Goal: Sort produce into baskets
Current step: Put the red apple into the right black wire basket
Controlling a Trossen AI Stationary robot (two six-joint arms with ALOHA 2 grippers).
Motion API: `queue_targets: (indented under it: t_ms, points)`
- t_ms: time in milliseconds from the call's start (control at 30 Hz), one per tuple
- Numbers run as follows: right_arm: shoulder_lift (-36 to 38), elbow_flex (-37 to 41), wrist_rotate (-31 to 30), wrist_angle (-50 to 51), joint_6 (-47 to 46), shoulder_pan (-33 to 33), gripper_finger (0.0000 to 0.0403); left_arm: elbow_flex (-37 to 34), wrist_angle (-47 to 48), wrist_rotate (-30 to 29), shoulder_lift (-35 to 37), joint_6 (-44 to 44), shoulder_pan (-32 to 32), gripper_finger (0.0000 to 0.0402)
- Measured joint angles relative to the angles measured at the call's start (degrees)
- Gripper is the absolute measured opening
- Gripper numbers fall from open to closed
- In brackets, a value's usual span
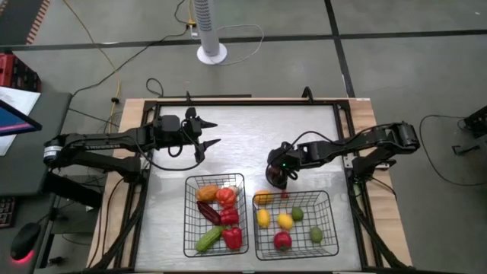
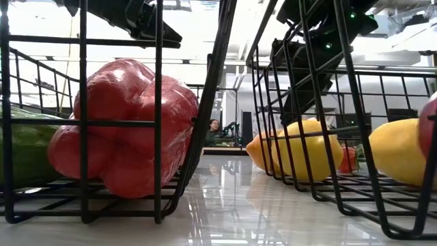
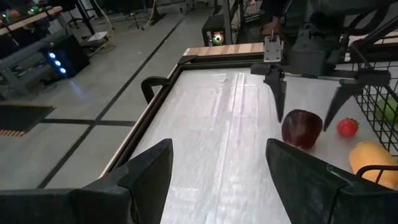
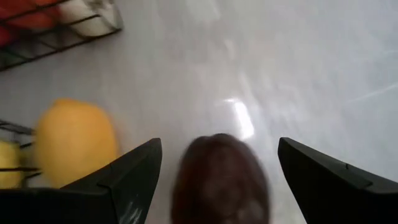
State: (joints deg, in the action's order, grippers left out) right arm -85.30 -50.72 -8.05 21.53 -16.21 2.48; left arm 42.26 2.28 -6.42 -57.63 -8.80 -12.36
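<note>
A dark red, round produce piece [image 3: 303,129] rests on the table just off the far left corner of the right basket [image 1: 323,199]. My right gripper [image 1: 275,176] is open above it, pointing down, one finger on either side [image 4: 219,142]. It touches nothing that I can see. My left gripper [image 1: 215,132] is open and empty over the far left part of the table [image 3: 219,149]. The left basket [image 1: 190,228] holds red peppers, tomatoes, a green cucumber and a dark purple piece. The right basket holds lemons, limes and a red piece.
An orange-yellow piece [image 4: 74,140] lies at the right basket's far left corner. A small red piece [image 3: 347,127] lies next to it. The two baskets stand side by side at the near edge. Bare table spreads between the grippers [image 3: 211,118]. A raised frame [image 1: 251,102] runs round the table.
</note>
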Motion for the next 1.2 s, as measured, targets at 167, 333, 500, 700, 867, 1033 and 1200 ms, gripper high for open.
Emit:
queue_targets:
  t_ms: [167, 333, 500, 700, 867, 1033, 1200]
  points:
    - [0.0, -0.02, -7.77, 1.99, 2.39, -0.01, 0.0349, 0.0, 0.0, 0.0, 0.0, 0.02, 0.0, 0.0246]
    - [0.0, 0.42, -8.09, 1.19, 3.63, -0.48, 0.0349, 0.0, 0.0, 0.0, 0.0, 0.0, 0.0, 0.0246]
    - [-1.29, 1.49, -6.9, 0.14, 4.04, 0.35, 0.0349, 0.0, 0.04, -0.02, 0.0, 0.0, 0.0, 0.0246]
    - [-1.16, 2.98, -6.16, -1.61, 3.15, 1.8, 0.0349, 0.0, 0.35, 0.0, 0.0, -0.01, 0.02, 0.0246]
    - [-1.33, 3.23, -1.6, -0.78, 3.15, 1.84, 0.0349, 0.0, 0.35, -0.02, 0.0, 0.0, 0.02, 0.0246]
    - [-1.22, 4.28, -0.45, 0.5, 1.82, 1.52, 0.0349, 0.0, 0.39, 0.0, 0.0, 0.0, 0.02, 0.0246]
    - [-1.22, 6.82, -0.42, 0.91, 0.98, 0.21, 0.0349, 0.0, 0.51, 0.0, 0.0, 0.0, 0.02, 0.0246]
